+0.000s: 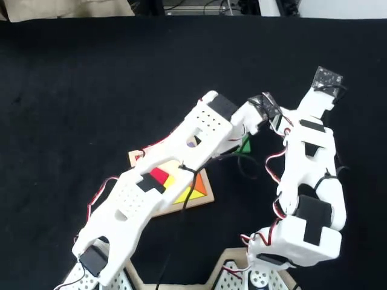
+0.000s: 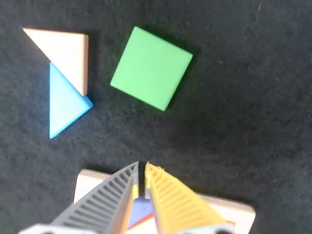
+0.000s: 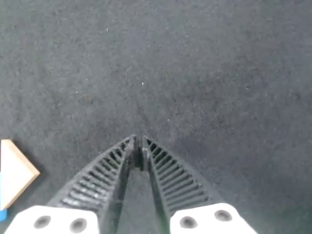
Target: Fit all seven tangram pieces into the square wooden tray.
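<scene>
**Both jaws shut, three pieces outside the tray**

The left gripper [image 2: 141, 170] hangs over the far rim of the square wooden tray [image 2: 90, 179], jaws pressed together and holding nothing. On the black counter [image 1: 91, 90] just beyond the tray lie the green square [image 2: 151, 68] and, near it, the bare-wood triangle [image 2: 66, 51] touching the blue triangle [image 2: 63, 105]. The red piece [image 1: 159, 175], yellow piece [image 1: 183, 196] and orange piece [image 1: 201, 187] sit inside the tray. The right gripper [image 3: 139, 144], jaws likewise closed and empty, hangs over bare cloth.
</scene>
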`<state>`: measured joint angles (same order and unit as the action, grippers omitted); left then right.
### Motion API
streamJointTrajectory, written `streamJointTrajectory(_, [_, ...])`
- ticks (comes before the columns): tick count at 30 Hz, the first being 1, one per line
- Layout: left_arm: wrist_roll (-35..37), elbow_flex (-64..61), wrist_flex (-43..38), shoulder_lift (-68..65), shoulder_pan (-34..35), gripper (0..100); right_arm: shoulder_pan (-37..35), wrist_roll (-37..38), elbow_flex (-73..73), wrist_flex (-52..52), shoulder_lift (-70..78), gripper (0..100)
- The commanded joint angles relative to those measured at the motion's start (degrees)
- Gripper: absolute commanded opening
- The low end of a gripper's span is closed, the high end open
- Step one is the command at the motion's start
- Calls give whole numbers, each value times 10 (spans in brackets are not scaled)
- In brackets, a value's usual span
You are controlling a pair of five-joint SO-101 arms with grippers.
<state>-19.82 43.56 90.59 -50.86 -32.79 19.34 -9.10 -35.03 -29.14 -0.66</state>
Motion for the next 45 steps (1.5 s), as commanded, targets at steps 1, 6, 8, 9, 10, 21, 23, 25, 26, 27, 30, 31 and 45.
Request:
streamJointTrajectory(1, [20, -59, 4, -4, 82, 29, 12, -4, 34, 11, -9, 11])
streamJointTrajectory(6, [20, -79, 4, -2, 97, 29, 7, -4, 33, 11, -9, 11])
streamJointTrajectory(8, [19, -81, 5, -2, 102, 29, 7, -4, 33, 11, -9, 11])
streamJointTrajectory(9, [19, -82, 11, -1, 102, 29, 7, -4, 33, 11, -9, 11])
streamJointTrajectory(10, [17, -81, 19, -1, 102, 29, 7, -4, 33, 11, -9, 11])
streamJointTrajectory(21, [-19, -83, 48, -2, 131, 29, 7, -4, 33, 11, -9, 11])
streamJointTrajectory(23, [-19, -83, 48, -1, 131, 29, 7, -4, 33, 11, -9, 11])
streamJointTrajectory(25, [-19, -82, 54, -1, 128, 29, 7, -4, 33, 11, -9, 11])
streamJointTrajectory(26, [-20, -78, 61, -1, 128, 29, 7, -4, 33, 11, -9, 11])
streamJointTrajectory(27, [-20, -78, 64, -1, 128, 29, 7, -4, 33, 11, -9, 11])
streamJointTrajectory(30, [-20, -78, 69, -1, 133, 29, 7, -4, 33, 11, -9, 11])
streamJointTrajectory(31, [-20, -78, 69, -1, 135, 29, 7, -4, 33, 11, -9, 11])
streamJointTrajectory(45, [-19, -77, 59, 63, 158, 29, 11, -6, 22, 8, -27, 11])
